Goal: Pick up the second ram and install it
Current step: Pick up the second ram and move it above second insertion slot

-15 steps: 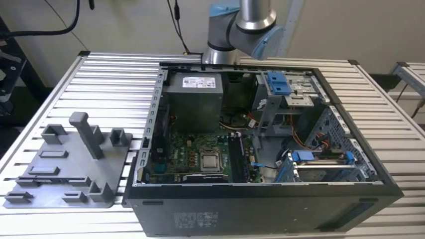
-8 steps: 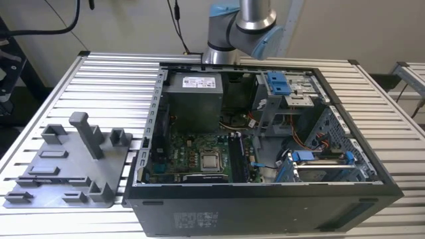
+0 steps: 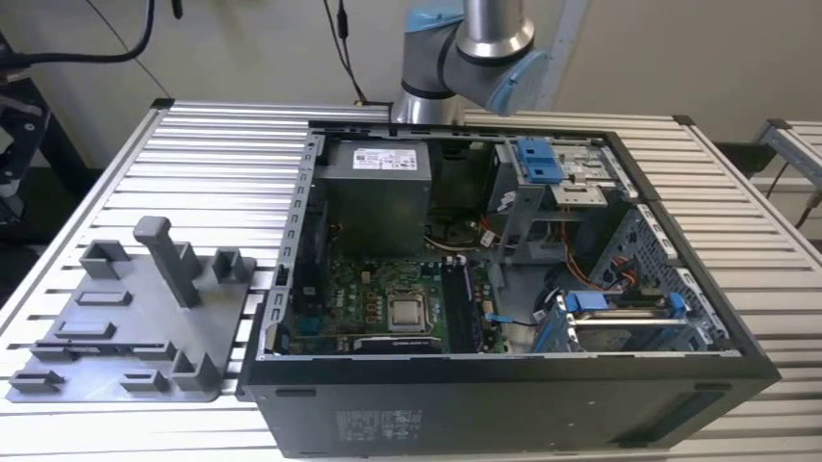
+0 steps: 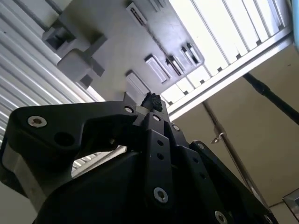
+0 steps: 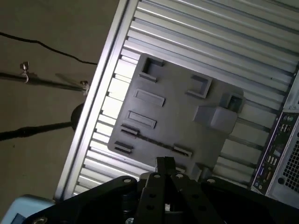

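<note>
Two dark spots are all I can offer for the second ram, and I cannot tell whether either is it. One is a thin dark strip running along the long slot of the grey fixture tray. The other is the row of dark slots beside the processor inside the open computer case, too murky to read. In the exterior view my arm is cut off by the upper edge, above the case's far side. The tray lies on the slatted metal table, at the exterior view's left of the case, with its tall post upright. In both wrist views my gripper hangs above the tray near the table's edge, pointing down at it and clear of it, fingertips pressed together.
</note>
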Controlling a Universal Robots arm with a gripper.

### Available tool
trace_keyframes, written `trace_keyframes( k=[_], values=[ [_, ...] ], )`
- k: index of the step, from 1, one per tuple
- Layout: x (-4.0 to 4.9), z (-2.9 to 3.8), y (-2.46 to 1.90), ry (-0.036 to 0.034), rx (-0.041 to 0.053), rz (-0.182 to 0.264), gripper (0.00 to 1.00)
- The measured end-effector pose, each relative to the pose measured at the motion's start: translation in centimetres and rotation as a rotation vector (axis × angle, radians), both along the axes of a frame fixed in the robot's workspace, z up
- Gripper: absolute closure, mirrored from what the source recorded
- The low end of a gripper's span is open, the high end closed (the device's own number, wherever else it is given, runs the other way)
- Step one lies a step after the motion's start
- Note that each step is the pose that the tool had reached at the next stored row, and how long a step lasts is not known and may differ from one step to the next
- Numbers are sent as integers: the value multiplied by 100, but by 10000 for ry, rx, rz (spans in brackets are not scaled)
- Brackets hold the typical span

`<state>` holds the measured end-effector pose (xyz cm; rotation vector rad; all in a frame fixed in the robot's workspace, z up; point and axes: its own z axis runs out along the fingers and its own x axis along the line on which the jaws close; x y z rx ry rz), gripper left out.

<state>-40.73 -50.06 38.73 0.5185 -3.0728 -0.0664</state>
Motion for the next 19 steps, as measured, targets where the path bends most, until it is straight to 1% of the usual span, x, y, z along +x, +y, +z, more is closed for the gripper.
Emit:
trace_keyframes(
  k=[8,19],
  values=[
    [0,0,0,0,0,600,89],
    [-2,1,0,1,-1,929,89]
  ],
)
